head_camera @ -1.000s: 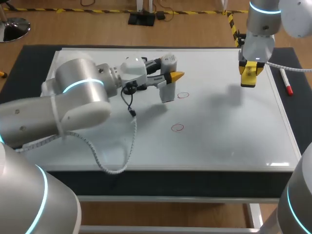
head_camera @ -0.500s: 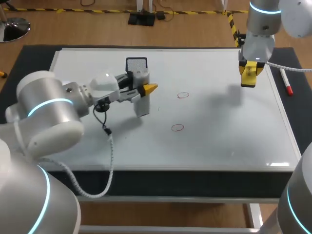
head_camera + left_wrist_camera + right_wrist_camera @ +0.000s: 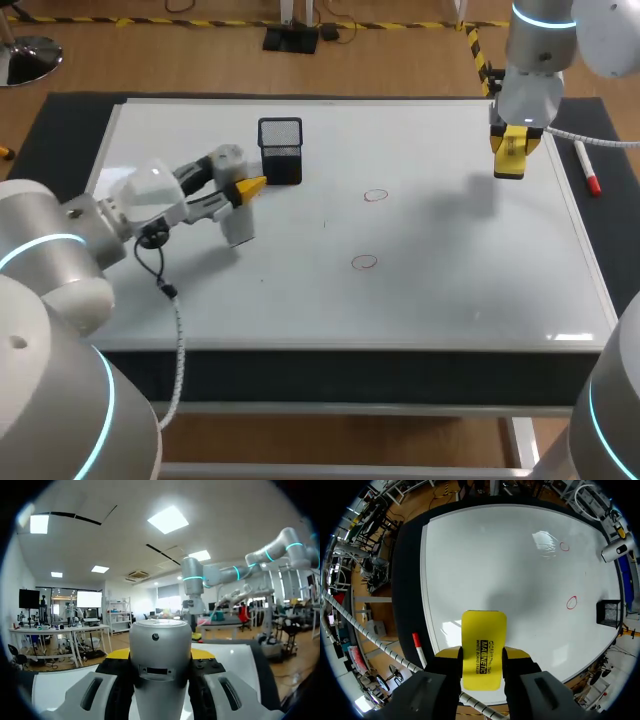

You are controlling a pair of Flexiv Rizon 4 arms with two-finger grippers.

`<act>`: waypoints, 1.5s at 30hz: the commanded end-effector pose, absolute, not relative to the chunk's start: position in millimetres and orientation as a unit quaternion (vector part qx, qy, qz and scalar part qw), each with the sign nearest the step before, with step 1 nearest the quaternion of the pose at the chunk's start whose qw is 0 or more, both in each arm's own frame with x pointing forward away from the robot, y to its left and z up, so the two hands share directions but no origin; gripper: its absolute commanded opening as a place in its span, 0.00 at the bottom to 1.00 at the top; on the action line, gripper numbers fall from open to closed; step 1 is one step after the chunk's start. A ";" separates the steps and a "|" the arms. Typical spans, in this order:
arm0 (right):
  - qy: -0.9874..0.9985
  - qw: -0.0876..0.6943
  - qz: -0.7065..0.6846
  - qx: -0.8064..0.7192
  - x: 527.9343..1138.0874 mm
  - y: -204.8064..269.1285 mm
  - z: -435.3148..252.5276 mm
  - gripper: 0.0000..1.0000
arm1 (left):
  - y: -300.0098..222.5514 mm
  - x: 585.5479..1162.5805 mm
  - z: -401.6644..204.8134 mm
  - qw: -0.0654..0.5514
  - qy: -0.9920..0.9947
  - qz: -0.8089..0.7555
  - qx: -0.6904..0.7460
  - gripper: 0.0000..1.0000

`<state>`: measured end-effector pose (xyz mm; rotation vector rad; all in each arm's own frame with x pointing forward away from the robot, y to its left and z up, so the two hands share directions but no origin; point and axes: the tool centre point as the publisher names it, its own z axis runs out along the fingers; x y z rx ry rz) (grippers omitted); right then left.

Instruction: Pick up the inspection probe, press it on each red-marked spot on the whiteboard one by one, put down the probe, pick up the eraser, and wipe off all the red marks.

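Left gripper [image 3: 243,188] was seen clamped on the silver inspection probe [image 3: 238,226], which was held over the left part of the whiteboard [image 3: 450,300], just beside a black mesh holder [image 3: 281,150]. One red circle [image 3: 375,195] and a second red circle [image 3: 365,262] were drawn near the board's middle, well apart from the probe. The yellow eraser [image 3: 484,630] was gripped by the right gripper [image 3: 481,655] above the board's far right part, and a red marker [image 3: 587,170] was laid just off that edge.

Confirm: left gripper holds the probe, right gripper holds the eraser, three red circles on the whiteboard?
Not quite. The head view shows two red circles, not three. The left gripper holds the probe and the right gripper holds the eraser.
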<state>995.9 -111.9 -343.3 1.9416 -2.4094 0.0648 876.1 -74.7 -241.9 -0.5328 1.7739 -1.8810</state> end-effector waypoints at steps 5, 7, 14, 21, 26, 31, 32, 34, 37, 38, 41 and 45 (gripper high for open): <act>-0.778 0.024 0.022 0.628 996.2 -112.8 -342.6 0.00 | -26.1 871.3 -250.6 0.209 0.653 -0.709 -0.165 0.00; -0.778 0.024 0.022 0.628 996.2 -112.8 -342.6 0.00 | -22.4 874.8 -252.4 0.203 0.657 -0.707 -0.166 0.00; -0.778 0.024 0.022 0.628 996.2 -112.8 -342.6 0.00 | -12.2 890.5 -247.3 0.188 0.658 -0.714 -0.147 0.00; -0.778 0.024 0.022 0.628 996.2 -112.8 -342.6 0.00 | -6.6 897.5 -243.9 0.185 0.658 -0.717 -0.136 0.00; -0.750 0.036 0.036 0.660 994.2 -90.5 -343.7 0.00 | -6.6 897.5 -243.9 0.185 0.658 -0.717 -0.136 0.00; -0.720 0.032 0.044 0.692 995.0 -54.1 -339.5 0.00 | -6.6 897.5 -243.9 0.185 0.658 -0.717 -0.136 0.00; -0.715 0.030 0.044 0.697 994.8 -45.4 -338.8 0.00 | -6.6 897.5 -243.9 0.185 0.658 -0.717 -0.136 0.00; -0.704 0.027 0.046 0.708 994.7 -29.5 -338.3 0.00 | -6.6 897.5 -243.9 0.185 0.658 -0.717 -0.136 0.00; -0.694 0.021 0.042 0.719 994.2 -3.8 -338.0 0.00 | -6.6 897.5 -243.9 0.185 0.658 -0.717 -0.136 0.00; -0.691 0.018 0.040 0.721 993.5 4.4 -337.6 0.00 | -6.6 897.5 -243.9 0.185 0.658 -0.717 -0.136 0.00; -0.679 0.013 0.041 0.733 989.5 31.5 -337.7 0.00 | -6.6 897.5 -243.9 0.185 0.658 -0.717 -0.136 0.00; -0.674 0.009 0.036 0.738 989.5 60.1 -341.6 0.00 | -6.6 897.5 -243.9 0.185 0.658 -0.717 -0.136 0.00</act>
